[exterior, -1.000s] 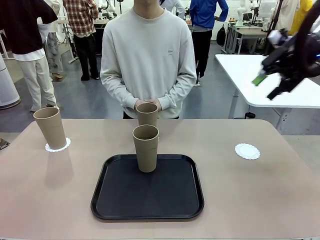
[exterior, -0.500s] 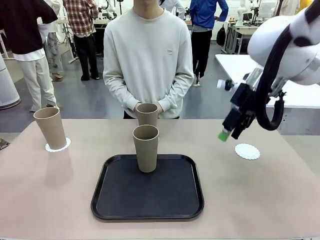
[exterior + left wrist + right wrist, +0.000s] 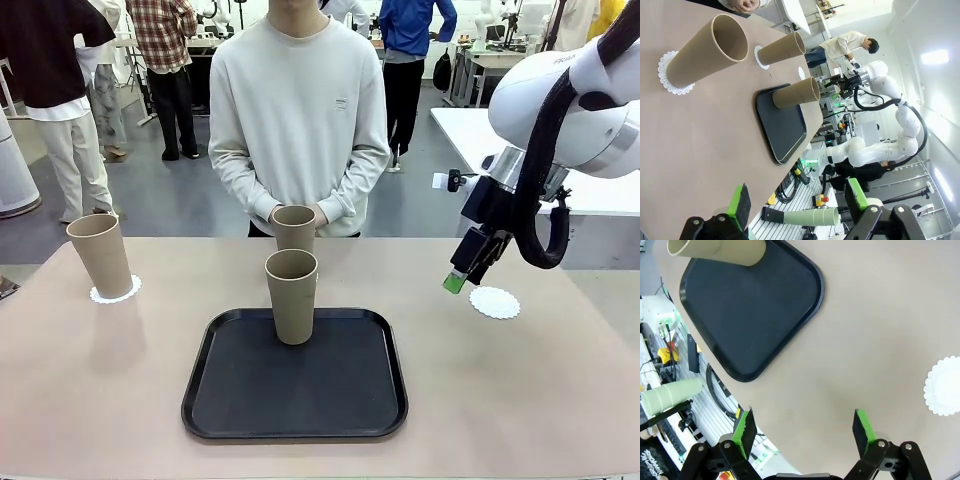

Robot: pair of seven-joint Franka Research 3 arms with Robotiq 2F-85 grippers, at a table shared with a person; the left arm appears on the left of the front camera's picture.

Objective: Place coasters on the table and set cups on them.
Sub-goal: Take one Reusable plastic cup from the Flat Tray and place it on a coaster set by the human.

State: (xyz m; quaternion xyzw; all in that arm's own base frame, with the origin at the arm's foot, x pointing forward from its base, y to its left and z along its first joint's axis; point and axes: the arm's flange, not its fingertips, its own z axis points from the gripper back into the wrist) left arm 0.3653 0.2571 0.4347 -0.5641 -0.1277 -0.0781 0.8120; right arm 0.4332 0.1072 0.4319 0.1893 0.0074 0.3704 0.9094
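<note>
I am hovering the spread right claw point(image 3: 457, 280) just upper left of the bare coaster point(image 3: 495, 302), the upright cup point(image 3: 291, 297) on the tray point(image 3: 300, 400) standing farther left, nearer this arm.

Front faces person point(image 3: 298, 110) across table point(image 3: 520, 380); wrists share tray point(image 3: 300, 395).

cups point(image 3: 291, 295) upright: two on coasters point(image 3: 116, 292), one on tray point(image 3: 300, 400) | right coaster point(image 3: 495, 302) bare
</note>
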